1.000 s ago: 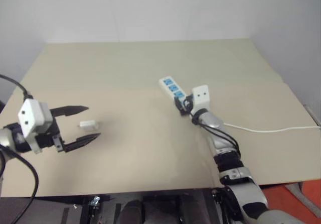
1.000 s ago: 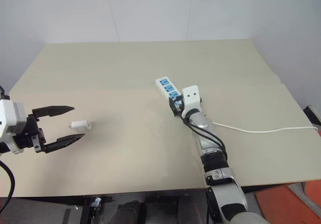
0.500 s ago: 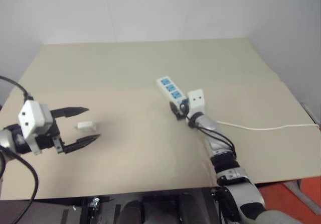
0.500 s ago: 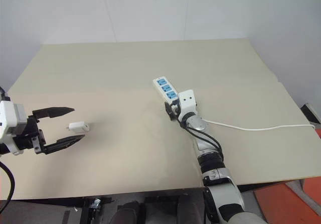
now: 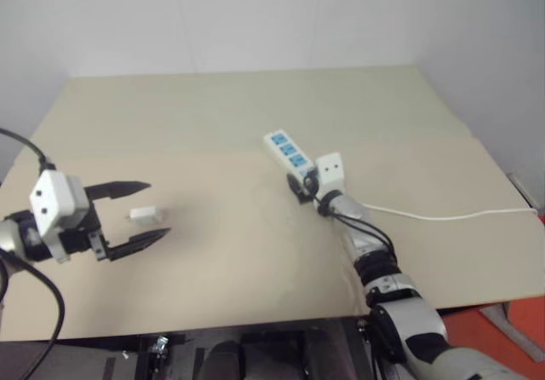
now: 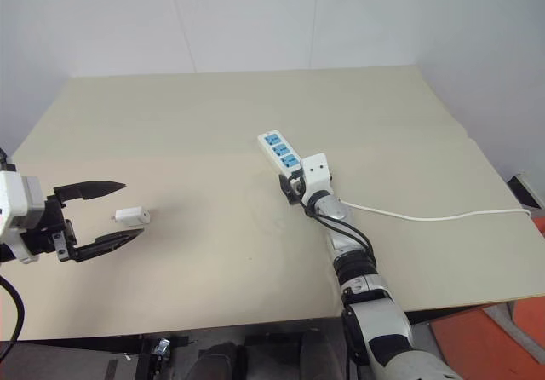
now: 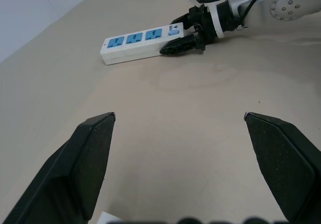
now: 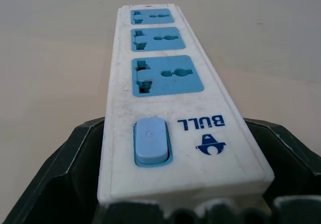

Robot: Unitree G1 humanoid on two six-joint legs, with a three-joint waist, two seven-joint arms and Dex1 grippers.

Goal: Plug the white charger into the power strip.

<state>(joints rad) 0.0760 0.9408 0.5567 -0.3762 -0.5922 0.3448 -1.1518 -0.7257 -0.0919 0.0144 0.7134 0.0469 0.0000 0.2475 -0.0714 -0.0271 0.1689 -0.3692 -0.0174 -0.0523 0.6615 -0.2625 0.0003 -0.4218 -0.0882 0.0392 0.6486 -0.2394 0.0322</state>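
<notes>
The power strip (image 5: pixel 285 147) lies slanted on the tan table, its three blue sockets facing up. My right gripper (image 5: pixel 305 182) is at its switch end. In the right wrist view the power strip (image 8: pixel 160 73) fills the gap between the black fingers (image 8: pixel 60 174), which press on both long sides. The white charger (image 5: pixel 142 215) lies on the table at the left, seen between the spread fingers of my left gripper (image 5: pixel 159 208), which hovers open with nothing in it. In the left wrist view, the left gripper (image 7: pixel 178 116) faces the power strip (image 7: pixel 135 45) across bare table.
The strip's thin white cord (image 5: pixel 443 218) runs along the table (image 5: pixel 238 116) to its right edge. A pale wall stands behind the table's far edge. An orange object (image 6: pixel 485 337) lies on the floor at the near right.
My right gripper has sunk a little onto the switch end of the power strip. The whole picture has shifted slightly. The left gripper and the charger have kept still.
</notes>
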